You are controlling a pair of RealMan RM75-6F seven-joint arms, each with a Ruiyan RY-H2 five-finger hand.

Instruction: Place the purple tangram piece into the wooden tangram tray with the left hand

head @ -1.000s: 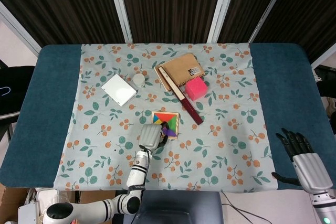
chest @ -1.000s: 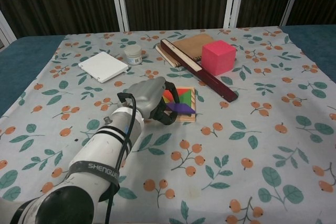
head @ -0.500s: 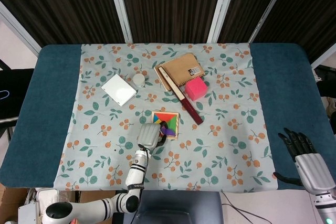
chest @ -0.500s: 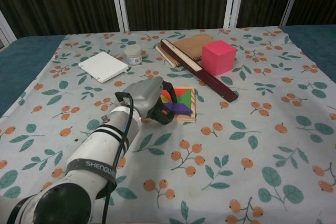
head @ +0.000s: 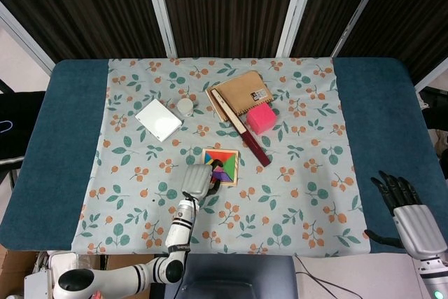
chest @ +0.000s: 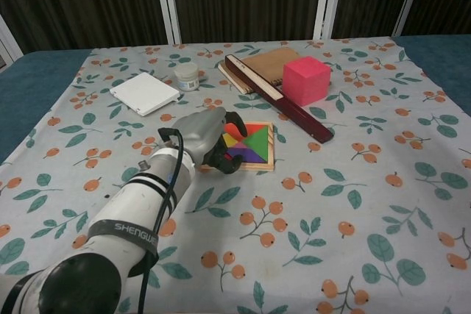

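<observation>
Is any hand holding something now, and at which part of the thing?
Nothing is clearly held. The purple piece lies in the tray, the left hand beside it. The right hand is empty.

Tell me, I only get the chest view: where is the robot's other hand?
Observer: The head view shows the right hand far off at the near right corner of the blue table.
Child: Is it holding anything?
Observer: No. Its dark fingers are spread apart, with nothing between them.
</observation>
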